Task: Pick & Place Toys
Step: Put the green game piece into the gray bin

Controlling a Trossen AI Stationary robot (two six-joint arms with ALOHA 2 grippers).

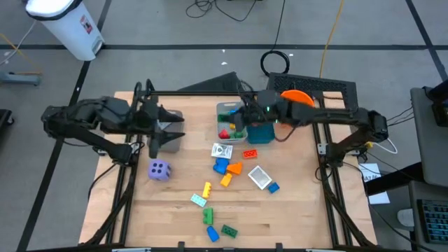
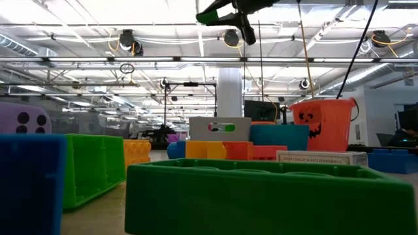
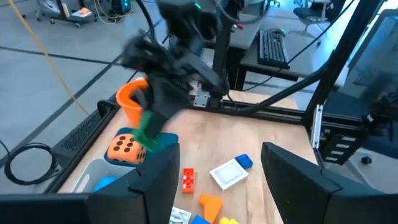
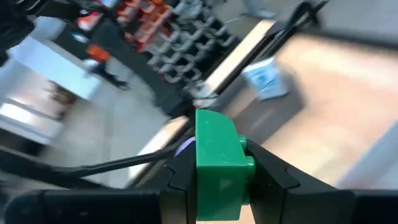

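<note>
Transport was in hand: a green brick point(image 4: 219, 163) was clamped between the right gripper point(image 4: 217, 180) fingers, held above the grey bin point(image 1: 229, 120), seemingly for release into it. The left gripper point(image 3: 214, 177) waited left of that bin, fingers parted, empty.

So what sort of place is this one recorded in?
Probably a robotics lab or workshop: a wooden table on a bare taped floor, exposed ceiling pipes with strip lights, and a keyboard on a desk beyond.
</note>
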